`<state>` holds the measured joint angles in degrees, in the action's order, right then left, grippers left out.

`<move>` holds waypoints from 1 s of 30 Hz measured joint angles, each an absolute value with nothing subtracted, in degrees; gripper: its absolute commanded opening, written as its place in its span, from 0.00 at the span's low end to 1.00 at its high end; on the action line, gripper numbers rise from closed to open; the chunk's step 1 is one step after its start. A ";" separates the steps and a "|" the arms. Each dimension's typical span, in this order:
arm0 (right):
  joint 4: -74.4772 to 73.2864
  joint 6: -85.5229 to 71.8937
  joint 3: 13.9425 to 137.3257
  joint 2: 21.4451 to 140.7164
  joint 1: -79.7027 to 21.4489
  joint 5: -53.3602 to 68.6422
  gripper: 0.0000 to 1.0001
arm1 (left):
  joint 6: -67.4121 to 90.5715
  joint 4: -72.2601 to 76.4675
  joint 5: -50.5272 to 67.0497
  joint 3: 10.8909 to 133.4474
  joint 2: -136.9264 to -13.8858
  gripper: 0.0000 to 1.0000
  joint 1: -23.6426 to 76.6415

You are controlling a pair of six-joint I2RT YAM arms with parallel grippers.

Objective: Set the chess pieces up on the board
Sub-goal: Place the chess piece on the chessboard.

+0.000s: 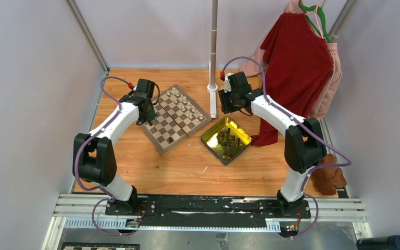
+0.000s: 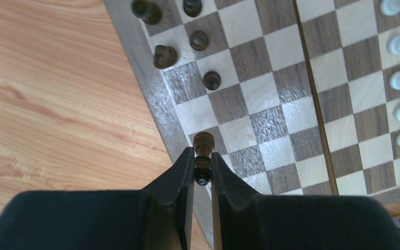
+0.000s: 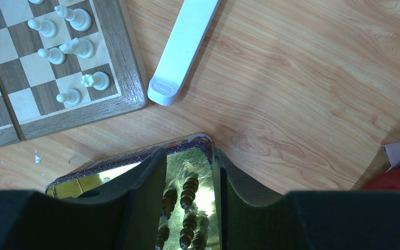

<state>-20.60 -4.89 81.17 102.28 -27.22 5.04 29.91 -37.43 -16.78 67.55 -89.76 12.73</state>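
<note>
The board [image 1: 179, 127] lies tilted at centre left. Cream-white pieces [image 2: 398, 80] line its far side and also show in the right wrist view [image 3: 78, 47]. Several dark brown pieces [image 2: 165, 56] stand near the board's left edge. My left gripper [image 1: 147, 112] is over that edge. In the left wrist view it [image 2: 202, 156] is shut on a dark brown piece [image 2: 203, 140], held just above the board [image 2: 271, 117]. My right gripper [image 1: 228, 104] is open [image 3: 187, 156] over the far corner of the shiny yellow tray [image 3: 135, 153], with nothing between its fingers. More dark pieces [image 3: 189, 190] lie in the tray.
The yellow tray [image 1: 241, 133] sits right of the board. A white pole [image 1: 213, 47] rises behind it, and its flat foot [image 3: 182, 52] lies beside the board's rim [image 3: 130, 67]. Red and pink clothes [image 1: 297, 62] hang at the back right. A brown lump [image 1: 329, 177] lies at the right.
</note>
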 measured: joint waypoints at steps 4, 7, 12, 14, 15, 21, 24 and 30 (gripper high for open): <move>-20.62 -4.89 81.17 102.28 -27.22 5.10 0.42 | 29.54 -37.41 -16.53 67.55 -89.76 0.15 10.46; -20.64 -4.89 81.17 102.28 -27.22 5.10 0.42 | 29.21 -37.39 -15.92 67.55 -89.76 0.15 9.04; -20.71 -4.89 81.17 102.28 -27.22 5.13 0.42 | 29.08 -36.91 -15.07 67.55 -90.28 0.15 7.86; -20.78 -4.89 81.17 102.28 -27.22 5.10 0.42 | 29.08 -36.51 -14.61 67.55 -90.83 0.15 7.70; -20.80 -4.89 81.17 102.28 -27.22 5.10 0.42 | 29.08 -36.29 -14.44 67.55 -91.15 0.15 7.62; -20.97 -4.89 81.17 102.28 -27.22 5.10 0.42 | 29.10 -36.01 -13.47 67.55 -92.66 0.15 7.44; -20.99 -4.89 81.17 102.28 -27.22 5.10 0.42 | 29.10 -36.05 -12.97 67.55 -93.06 0.15 7.25; -20.99 -4.89 81.17 102.28 -27.22 5.10 0.42 | 29.10 -36.01 -12.40 67.24 -93.06 0.15 7.20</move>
<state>-20.99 -4.89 81.17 102.28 -27.22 5.10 29.10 -36.01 -12.40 67.24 -93.06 7.20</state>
